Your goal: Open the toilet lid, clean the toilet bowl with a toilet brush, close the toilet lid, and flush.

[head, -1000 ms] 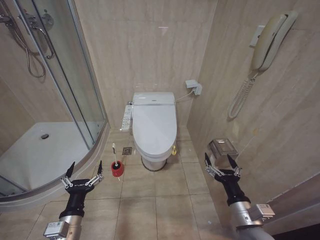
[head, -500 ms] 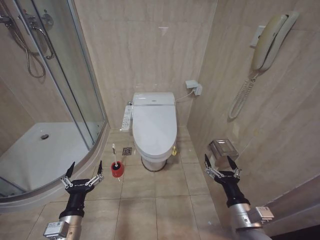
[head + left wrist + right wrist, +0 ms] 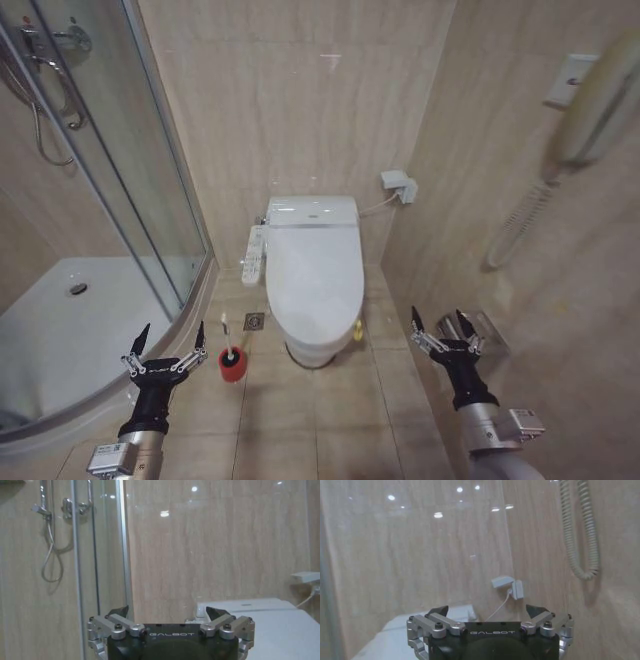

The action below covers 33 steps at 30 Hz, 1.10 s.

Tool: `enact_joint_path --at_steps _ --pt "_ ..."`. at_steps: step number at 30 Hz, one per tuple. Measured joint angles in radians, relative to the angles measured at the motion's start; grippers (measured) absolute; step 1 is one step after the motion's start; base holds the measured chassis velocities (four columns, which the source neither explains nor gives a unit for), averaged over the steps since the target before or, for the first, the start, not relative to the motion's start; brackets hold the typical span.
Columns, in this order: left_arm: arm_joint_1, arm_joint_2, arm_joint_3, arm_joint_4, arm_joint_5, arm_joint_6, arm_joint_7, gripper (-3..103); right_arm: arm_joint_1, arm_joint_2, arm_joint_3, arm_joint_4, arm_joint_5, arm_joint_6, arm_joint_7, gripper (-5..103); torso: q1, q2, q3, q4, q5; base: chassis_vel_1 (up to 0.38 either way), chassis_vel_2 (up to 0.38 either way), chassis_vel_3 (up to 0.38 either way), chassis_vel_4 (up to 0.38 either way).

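The white toilet stands against the back wall with its toilet lid [image 3: 313, 272] down, so the toilet bowl is hidden. On the floor to the toilet's left, the toilet brush [image 3: 227, 335] stands upright in its round red cup holder [image 3: 232, 365]. My left gripper [image 3: 165, 344] is open and empty, low at the front left, just left of the brush. At the front right, near the right wall, my right gripper [image 3: 441, 325] is also open and empty. The left wrist view shows the left gripper [image 3: 169, 612] with the toilet lid [image 3: 287, 630] beyond; the right wrist view shows the right gripper [image 3: 488, 609].
A glass shower enclosure [image 3: 120, 210] with a white tray [image 3: 70, 330] fills the left side. A remote panel [image 3: 254, 254] hangs beside the toilet. A wall phone [image 3: 590, 110] and a steel paper holder [image 3: 485, 328] are on the right wall. Tiled floor lies in front of the toilet.
The whole head view has shifted and the toilet looks larger and closer, so the camera has moved forward. Both grippers stay open in the same pose.
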Motion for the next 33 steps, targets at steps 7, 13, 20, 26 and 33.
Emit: enact_joint_path --at_steps 7,13,20,26,33 --pt "0.0 0.0 0.0 0.0 0.0 0.0 0.0 100 0.006 -0.005 0.011 -0.019 -0.011 0.018 -0.002 100 0.0 0.0 0.0 0.0009 0.0005 -0.135 0.17 0.09 -0.12" --pt "0.001 0.0 0.0 0.0 0.0 0.0 0.0 100 0.013 -0.002 0.008 -0.036 -0.024 0.031 -0.007 100 -0.001 0.0 0.0 0.0001 0.0006 0.006 -0.021 -0.007 0.005" --pt "0.001 0.0 0.0 0.0 0.0 0.0 0.0 100 0.037 -0.002 0.007 -0.049 -0.023 0.028 0.023 100 -0.001 0.0 0.0 0.0005 0.0005 -0.062 0.07 0.074 -0.073" --pt "0.0 0.0 0.0 0.0 0.0 0.0 0.0 100 0.046 0.001 0.02 -0.068 -0.038 0.03 0.044 100 0.001 0.0 0.0 0.0007 0.0005 -0.159 0.14 0.173 -0.165" --pt "0.0 0.0 0.0 0.0 0.0 0.0 0.0 100 0.034 0.013 0.033 -0.085 -0.045 0.054 0.044 100 -0.001 0.0 0.0 0.0002 0.0005 -0.018 0.028 0.027 -0.024"
